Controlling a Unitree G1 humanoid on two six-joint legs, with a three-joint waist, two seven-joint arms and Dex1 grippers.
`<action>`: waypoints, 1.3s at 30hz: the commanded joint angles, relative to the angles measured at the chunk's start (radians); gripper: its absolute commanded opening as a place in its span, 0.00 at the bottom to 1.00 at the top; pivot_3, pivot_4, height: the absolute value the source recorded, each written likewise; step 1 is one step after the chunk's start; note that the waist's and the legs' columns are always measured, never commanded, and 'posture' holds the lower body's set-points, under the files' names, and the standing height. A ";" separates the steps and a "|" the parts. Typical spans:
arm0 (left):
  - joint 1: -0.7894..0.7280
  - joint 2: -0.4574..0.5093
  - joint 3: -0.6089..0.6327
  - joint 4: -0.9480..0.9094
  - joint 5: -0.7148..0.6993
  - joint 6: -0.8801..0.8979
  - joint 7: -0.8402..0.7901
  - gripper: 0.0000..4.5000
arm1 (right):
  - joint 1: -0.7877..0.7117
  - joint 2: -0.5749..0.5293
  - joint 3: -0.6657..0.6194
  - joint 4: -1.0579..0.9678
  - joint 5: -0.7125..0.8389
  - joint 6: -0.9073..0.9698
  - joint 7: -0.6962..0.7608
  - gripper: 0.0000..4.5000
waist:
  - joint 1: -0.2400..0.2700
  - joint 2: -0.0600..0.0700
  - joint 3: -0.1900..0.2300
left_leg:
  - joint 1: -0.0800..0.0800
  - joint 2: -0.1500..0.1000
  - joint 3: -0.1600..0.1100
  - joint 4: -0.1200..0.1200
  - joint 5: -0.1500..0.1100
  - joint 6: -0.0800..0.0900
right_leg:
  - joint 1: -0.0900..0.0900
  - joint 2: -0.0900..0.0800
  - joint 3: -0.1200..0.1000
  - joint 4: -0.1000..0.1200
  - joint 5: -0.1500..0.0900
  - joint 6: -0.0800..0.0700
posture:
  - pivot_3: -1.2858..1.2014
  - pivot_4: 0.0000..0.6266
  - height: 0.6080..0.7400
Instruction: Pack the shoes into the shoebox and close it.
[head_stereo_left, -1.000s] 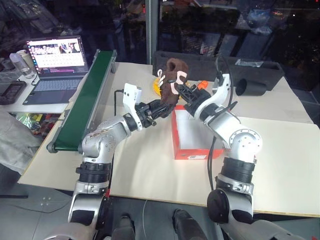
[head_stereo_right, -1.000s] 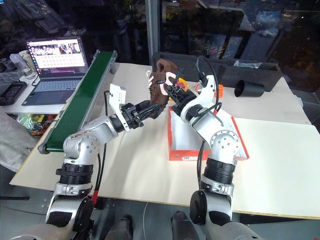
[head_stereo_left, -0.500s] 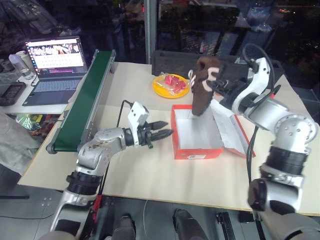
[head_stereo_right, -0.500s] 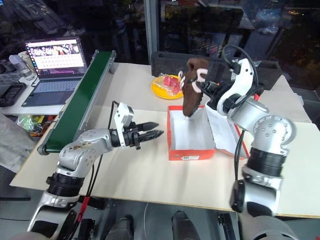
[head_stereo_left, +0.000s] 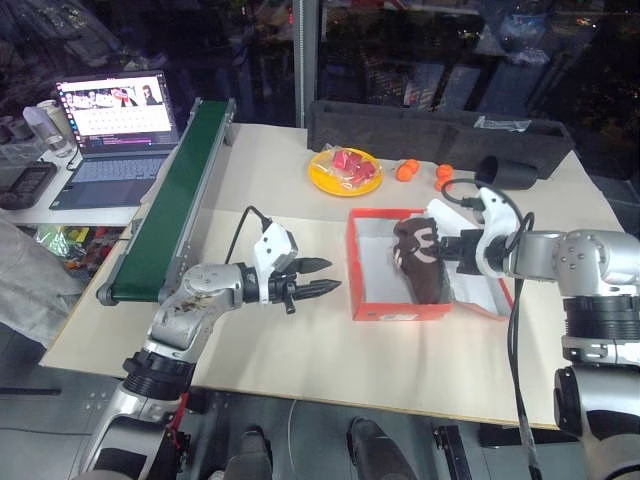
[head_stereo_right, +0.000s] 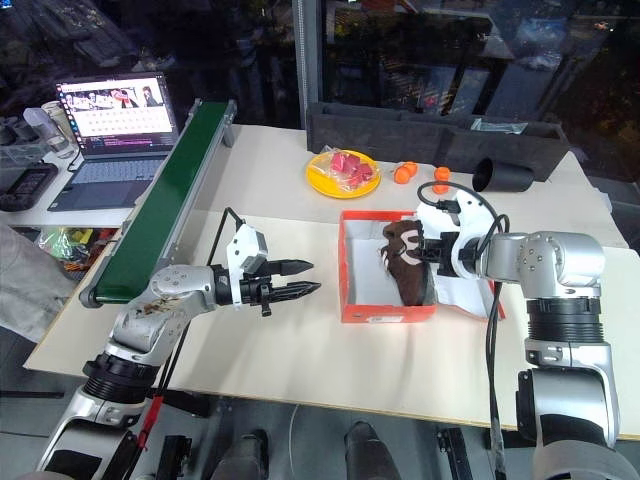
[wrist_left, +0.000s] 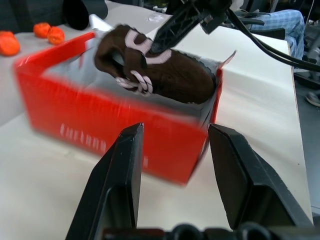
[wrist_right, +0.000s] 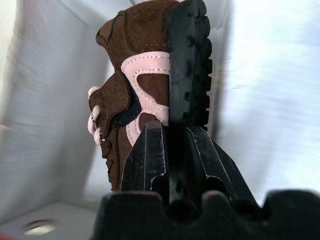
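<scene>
Brown fuzzy material identifies the shoe (head_stereo_left: 420, 268), which lies inside the shoebox (head_stereo_left: 372, 300) along the wall nearest the right gripper (head_stereo_right: 428, 251). The right gripper's fingers are clamped on the shoe: in the right wrist view both black fingers (wrist_right: 145, 160) pinch the rear edge of the treaded sole, with the pale stripe marks and laces on the side facing away from the gripper's palm. The shoe rests on its side, toe toward the robot. The orange-red box stands open, its white interior exposed and its flap lid (head_stereo_left: 485, 290) folded out flat beneath the right gripper.

The left gripper (head_stereo_left: 318, 277) hovers above the table (head_stereo_left: 300, 350), apart from the box, pointing at the box's near side wall. Its two fingers stand apart with nothing between them; the left wrist view shows the box and the shoe straight ahead through the gap.

Beyond both grippers lie a yellow plate (head_stereo_left: 345, 172) of red pieces, small orange fruits (head_stereo_left: 405, 171), and a long black tray (head_stereo_left: 430, 125). A green conveyor (head_stereo_left: 175, 190) and a laptop (head_stereo_left: 108, 130) stand outboard of the left gripper.
</scene>
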 joint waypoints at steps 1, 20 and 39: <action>-0.004 0.001 0.012 -0.047 0.002 -0.006 0.009 0.48 | -0.024 0.018 0.017 0.084 -0.084 -0.083 0.037 0.03 | 0.000 0.000 0.000 | 0.000 0.000 0.000 0.000 0.000 0.000 | 0.000 0.000 0.000 0.000 0.000 0.000 | 0.52 0.24 1.00; -0.036 -0.012 0.105 0.050 0.064 -0.066 0.169 0.49 | -0.164 0.130 -0.004 -0.103 -0.234 -0.151 0.006 0.73 | -0.009 0.002 0.001 | 0.002 0.000 0.000 0.001 0.001 0.001 | 0.001 0.000 0.000 0.002 0.001 0.001 | 0.52 0.24 1.00; -0.172 0.037 0.406 0.520 0.228 -0.064 0.684 0.98 | 0.281 0.247 0.297 -0.692 -0.239 -0.647 0.378 1.00 | 0.015 -0.001 0.001 | 0.000 0.000 0.000 0.000 0.002 -0.001 | 0.001 -0.001 -0.003 0.002 0.000 0.002 | 0.52 0.24 1.00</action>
